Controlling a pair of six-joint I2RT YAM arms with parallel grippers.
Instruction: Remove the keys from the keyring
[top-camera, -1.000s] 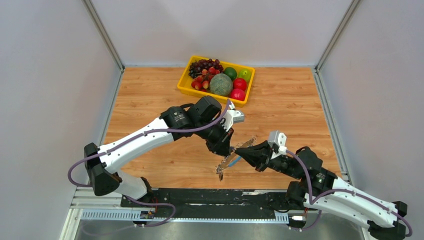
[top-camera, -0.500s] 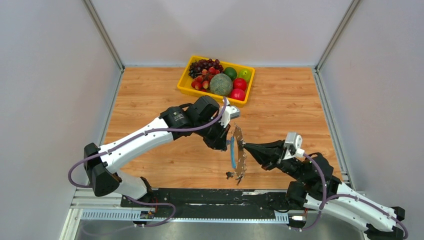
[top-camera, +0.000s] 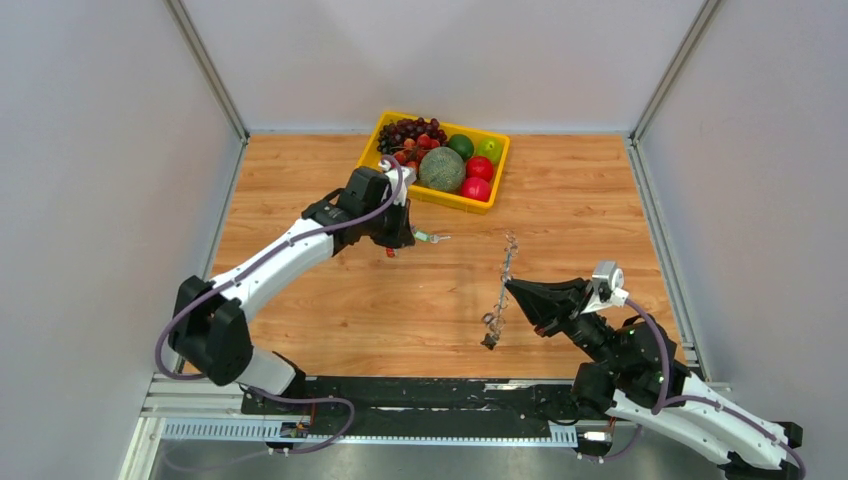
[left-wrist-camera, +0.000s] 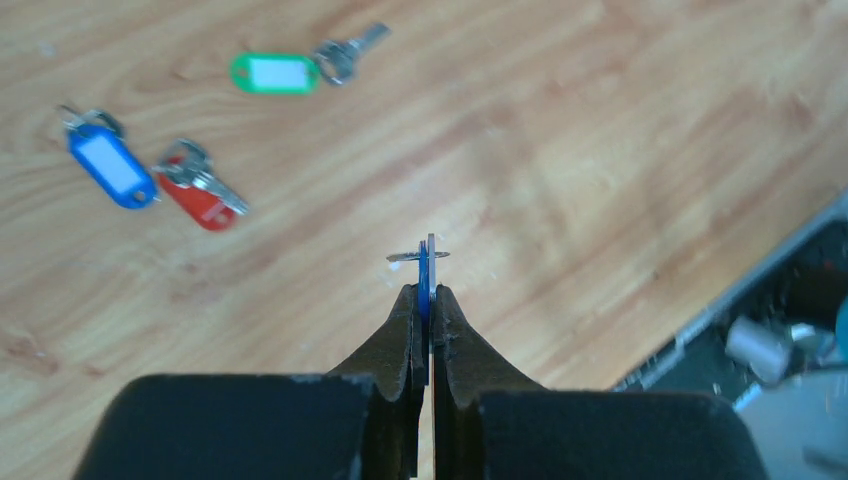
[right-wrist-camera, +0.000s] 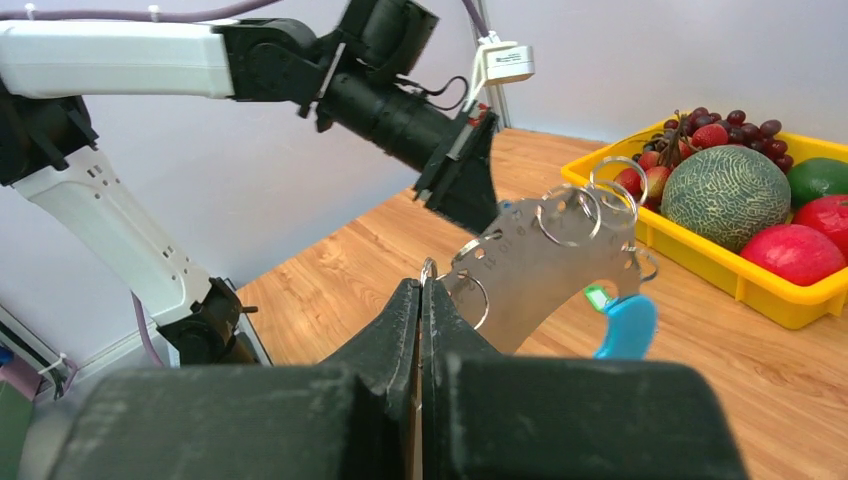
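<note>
My right gripper (top-camera: 512, 290) (right-wrist-camera: 424, 285) is shut on the edge of the keyring (right-wrist-camera: 535, 262), a grey plate with several metal rings and a blue section (right-wrist-camera: 626, 326), held above the table. From above the keyring (top-camera: 503, 282) shows edge-on, with a small dark piece (top-camera: 489, 342) hanging at its lower end. My left gripper (top-camera: 398, 238) (left-wrist-camera: 424, 290) is shut on a blue key (left-wrist-camera: 424, 268) seen edge-on, above the table. A green key (left-wrist-camera: 272, 72) (top-camera: 430, 238), another blue key (left-wrist-camera: 110, 165) and a red key (left-wrist-camera: 200, 200) lie on the table near it.
A yellow fruit tray (top-camera: 372, 178) with grapes, a melon and apples stands at the back centre, just beyond the left arm. A black rail (top-camera: 420, 392) runs along the table's near edge. Grey walls close in both sides.
My left gripper has pulled away from the keyring, down, back and to the left toward the tray, with a blue key in it. My right gripper drew back right, still holding the keyring.
</note>
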